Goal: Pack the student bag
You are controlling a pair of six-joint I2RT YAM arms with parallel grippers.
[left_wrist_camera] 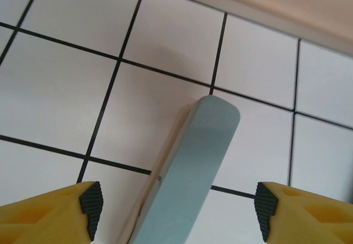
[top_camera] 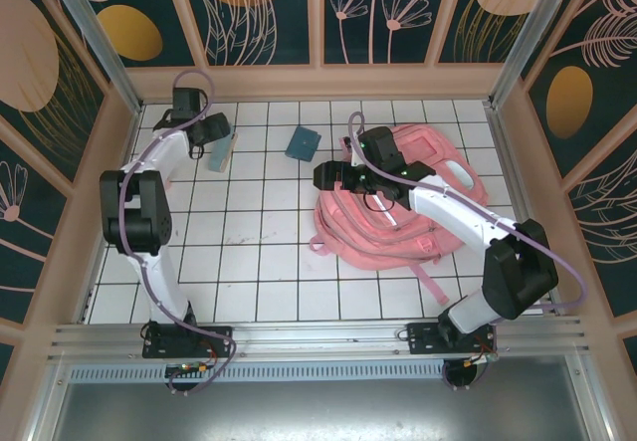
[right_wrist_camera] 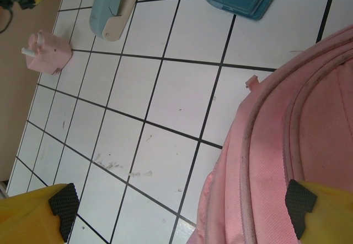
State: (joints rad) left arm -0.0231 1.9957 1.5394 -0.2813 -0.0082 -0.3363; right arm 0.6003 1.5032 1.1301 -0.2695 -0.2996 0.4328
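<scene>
A large pink fabric backpack with a white patch and loose pink straps (top_camera: 430,149) lies flat on the right half of a white tiled table with black grid lines (top_camera: 259,252). The right arm reaches over the backpack, and the right gripper (top_camera: 323,175) hangs at the bag's left edge, pointing left. A small teal rectangular case (top_camera: 302,143) lies on the tiles near the far wall, just left of the bag. The left arm stretches to the far left corner, where the left gripper (top_camera: 217,134) sits over the far end of a long pale blue-green object (top_camera: 221,155) lying on the tiles
</scene>
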